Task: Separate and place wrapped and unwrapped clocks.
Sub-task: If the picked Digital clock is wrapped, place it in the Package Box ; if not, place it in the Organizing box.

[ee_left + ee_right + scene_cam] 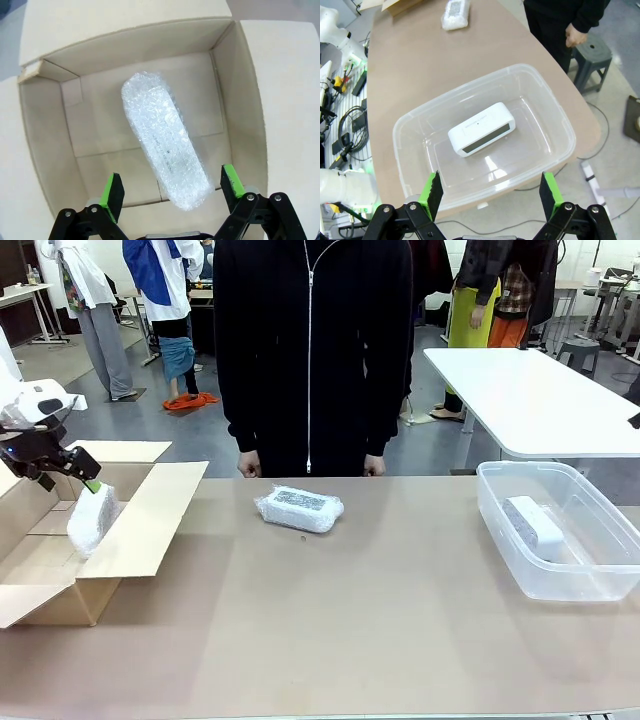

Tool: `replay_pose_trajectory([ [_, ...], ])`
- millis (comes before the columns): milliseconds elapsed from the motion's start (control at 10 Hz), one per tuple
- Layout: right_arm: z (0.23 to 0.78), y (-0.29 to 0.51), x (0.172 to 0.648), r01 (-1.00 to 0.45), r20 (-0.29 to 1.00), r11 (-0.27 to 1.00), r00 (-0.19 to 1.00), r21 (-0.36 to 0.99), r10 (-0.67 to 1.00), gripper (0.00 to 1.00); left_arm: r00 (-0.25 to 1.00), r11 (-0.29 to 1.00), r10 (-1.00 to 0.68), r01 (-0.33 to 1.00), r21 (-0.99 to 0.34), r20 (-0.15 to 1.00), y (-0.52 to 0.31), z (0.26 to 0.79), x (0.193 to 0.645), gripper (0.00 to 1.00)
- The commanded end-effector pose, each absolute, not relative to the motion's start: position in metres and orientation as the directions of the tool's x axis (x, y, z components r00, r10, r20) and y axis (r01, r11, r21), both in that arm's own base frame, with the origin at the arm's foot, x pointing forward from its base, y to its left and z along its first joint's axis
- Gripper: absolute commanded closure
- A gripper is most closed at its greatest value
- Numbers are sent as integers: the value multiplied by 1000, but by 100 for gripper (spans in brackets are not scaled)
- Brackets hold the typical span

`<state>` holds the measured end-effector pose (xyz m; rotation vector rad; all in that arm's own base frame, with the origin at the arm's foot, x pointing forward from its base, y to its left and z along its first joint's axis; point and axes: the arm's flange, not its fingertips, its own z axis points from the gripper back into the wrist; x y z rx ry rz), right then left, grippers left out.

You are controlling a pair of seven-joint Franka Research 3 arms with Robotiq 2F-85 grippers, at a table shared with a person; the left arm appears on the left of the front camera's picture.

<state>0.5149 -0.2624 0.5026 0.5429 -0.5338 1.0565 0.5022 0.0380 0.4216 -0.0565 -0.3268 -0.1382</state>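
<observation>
Tan and smooth, the shared table (400, 620) runs across to a person (310, 340) in a black zip jacket standing at its far edge, hands (250, 466) hanging by the tabletop. An open cardboard box (150, 515) of plain brown board sits at the robot's left with its flaps spread. The left gripper (171, 182) hovers over it with its green-padded fingers spread wide and gripping nothing. Below them, inside the box, the first wrapped clock (162, 137) lies aslant, a long rounded brick in crinkly bubbled translucent wrap, with a gap between it and each pad. A faint dark line shows through the wrap but cannot be read. The second wrapped clock (300, 508), equally crinkled with a grey face dimly visible, lies flat near the table's far middle, just before the person. At the robot's right stands a clear plastic tub (570, 585) with rounded corners. The bare clock (481, 128), smooth white with a dark front panel, rests on its floor, and a tiny mark on its top is too small to read. The right gripper (490, 187) hangs above the tub, fully spread and empty.
</observation>
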Motion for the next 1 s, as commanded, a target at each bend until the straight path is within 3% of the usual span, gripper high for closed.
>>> replay_pose_trajectory([
  [0,501,-261,514,-912,645,380,384,154,661,0,930,992,-124,123,25,345,31,445,494,0],
  [400,501,-261,514,-912,645,380,384,154,661,0,917,994,-110,90,68,383,21,487,477,0],
  [900,501,-261,514,-912,645,380,384,154,661,0,894,992,-122,101,72,431,15,495,468,0],
])
